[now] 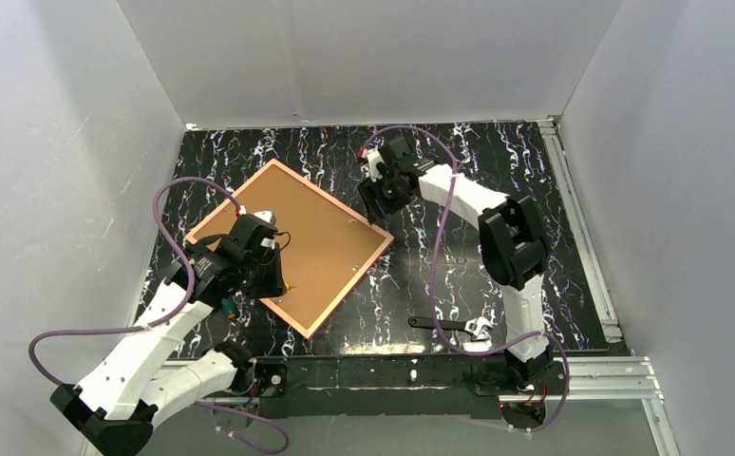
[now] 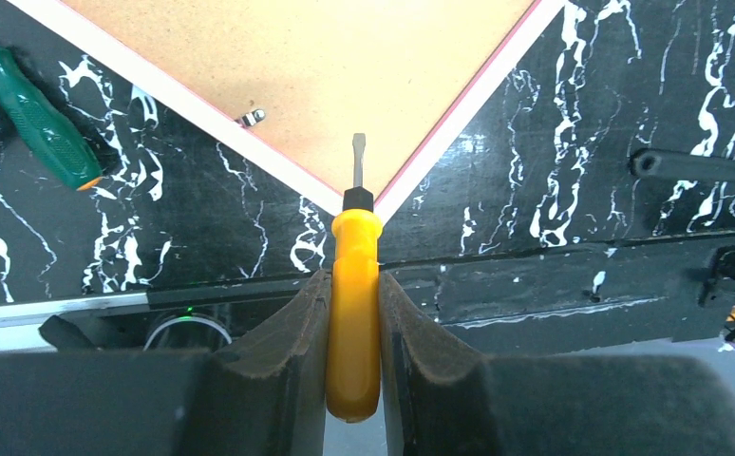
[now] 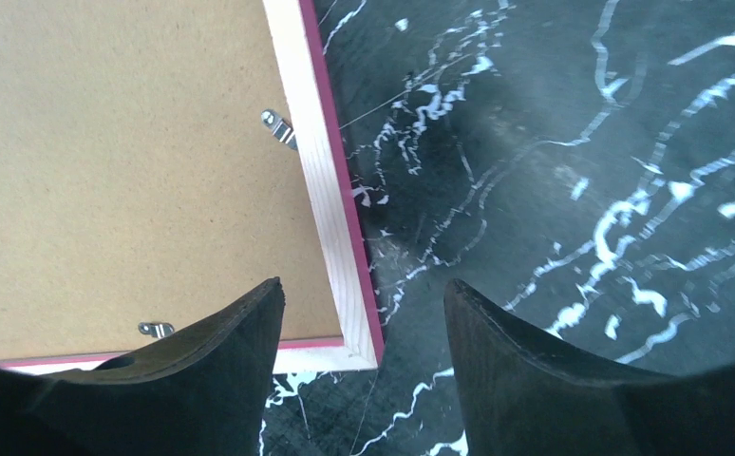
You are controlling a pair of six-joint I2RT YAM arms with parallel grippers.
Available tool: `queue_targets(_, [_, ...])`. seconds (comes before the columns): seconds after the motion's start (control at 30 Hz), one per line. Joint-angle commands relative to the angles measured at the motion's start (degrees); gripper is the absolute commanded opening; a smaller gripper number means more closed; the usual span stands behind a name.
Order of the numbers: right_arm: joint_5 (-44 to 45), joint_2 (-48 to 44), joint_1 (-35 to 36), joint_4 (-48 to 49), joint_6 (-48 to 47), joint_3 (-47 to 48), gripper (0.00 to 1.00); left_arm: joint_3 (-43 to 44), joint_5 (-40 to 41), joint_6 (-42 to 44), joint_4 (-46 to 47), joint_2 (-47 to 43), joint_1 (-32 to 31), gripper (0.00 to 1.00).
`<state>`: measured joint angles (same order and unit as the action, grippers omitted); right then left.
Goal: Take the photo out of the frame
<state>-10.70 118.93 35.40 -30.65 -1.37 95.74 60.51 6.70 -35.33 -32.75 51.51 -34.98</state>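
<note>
The frame lies back side up and turned cornerwise on the black marbled surface. Its brown back panel covers the whole opening, so the photo cannot be seen in any view. The left end effector is clamped on the handle of a yellow screwdriver, whose flat tip points over the frame's near corner; whether the tip touches the panel cannot be told. The overhead view shows this arm lying across the frame's left part and hiding that stretch of border. A green screwdriver lies on the surface just beside the frame's near-left edge, its shaft cut off by the picture edge. A wrench lies near the front rail, well apart from the frame on the right. The right end effector hovers with its fingers spread wide and gripping nothing, straddling the frame's right corner; its height above the surface cannot be judged. 2 small metal clips sit on the panel near that corner, 1 partly hidden behind a finger, and another clip shows by the near edge.
</note>
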Motion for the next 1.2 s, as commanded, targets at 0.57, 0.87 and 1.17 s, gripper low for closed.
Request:
queue_targets(0.57, [-10.39, 7.29, -0.40, 3.13, 3.87, 3.35, 0.36, 2.01, 3.25, 1.81, -5.67, 0.99, -0.02, 0.00])
queue_targets(0.87, [-7.17, 8.58, -0.50, 2.66, 4.91, 3.33, 0.33, 2.31, 2.78, 1.38, -5.66, 1.15, 0.01, 0.00])
queue_targets(1.17, [-0.65, 2.23, -2.55, 7.46, 13.51, -9.05, 0.01, 3.33, 2.87, 1.05, -5.64, 2.22, 0.00, 0.00])
